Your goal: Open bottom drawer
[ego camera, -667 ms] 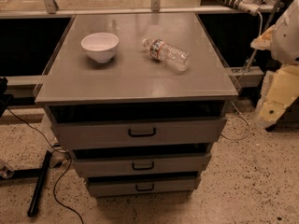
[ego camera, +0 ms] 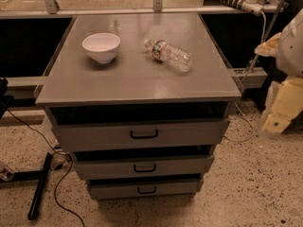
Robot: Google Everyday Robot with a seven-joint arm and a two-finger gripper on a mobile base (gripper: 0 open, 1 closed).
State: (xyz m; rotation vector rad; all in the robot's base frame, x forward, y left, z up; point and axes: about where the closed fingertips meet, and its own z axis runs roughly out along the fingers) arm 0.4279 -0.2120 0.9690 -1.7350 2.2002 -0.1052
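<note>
The bottom drawer (ego camera: 142,189) is the lowest and narrowest of three grey fronts on the cabinet, with a small black loop handle (ego camera: 147,190) at its centre. A dark gap shows above its front. My gripper (ego camera: 276,123) hangs at the right edge of the view, to the right of the cabinet and higher than its top. It is well apart from the bottom drawer and touches nothing.
A white bowl (ego camera: 101,46) and a clear plastic bottle (ego camera: 168,55) on its side rest on the cabinet top (ego camera: 132,84). The middle drawer (ego camera: 142,167) and top drawer (ego camera: 142,134) sit above. Black cables and a bar (ego camera: 40,186) lie on the speckled floor at left.
My arm at the right edge has shifted slightly down. The drawers, bowl and bottle have not moved.
</note>
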